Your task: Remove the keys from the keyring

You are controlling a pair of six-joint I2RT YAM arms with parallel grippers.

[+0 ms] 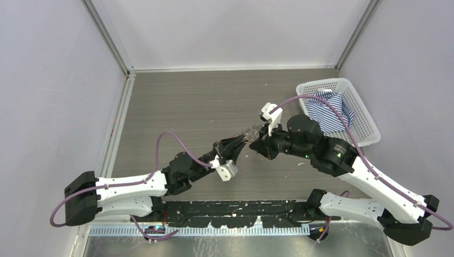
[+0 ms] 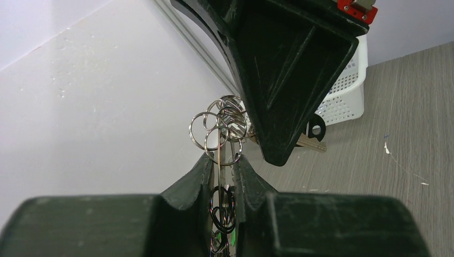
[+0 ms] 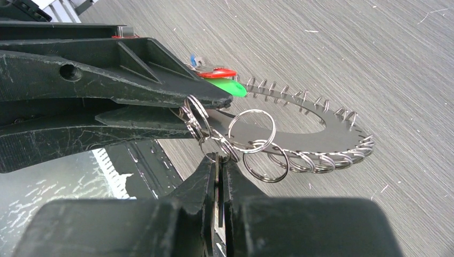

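The left arm reaches in from the near-left corner over the grey worktop (image 1: pixel 203 101) toward its middle. The left gripper (image 2: pixel 220 160) has its jaws narrow, clamped on one end of the keyring (image 3: pixel 321 134), which hangs above the worktop between the 2 grippers. The keyring is a flat curved metal plate with a toothed rim, and many small split rings (image 3: pixel 251 128) are threaded along its edge. The keys (image 3: pixel 231 87) bunch at the end beside the left gripper, with 1 green, 1 red and 1 blue head showing. Just right of it, tip to tip, the right gripper (image 3: pixel 219 163) has its jaws almost shut on a thin metal piece among the rings; whether that is a ring or a key blade I cannot tell. At the far right stands a white basket (image 1: pixel 364 126) holding a striped cloth (image 1: pixel 332 107).
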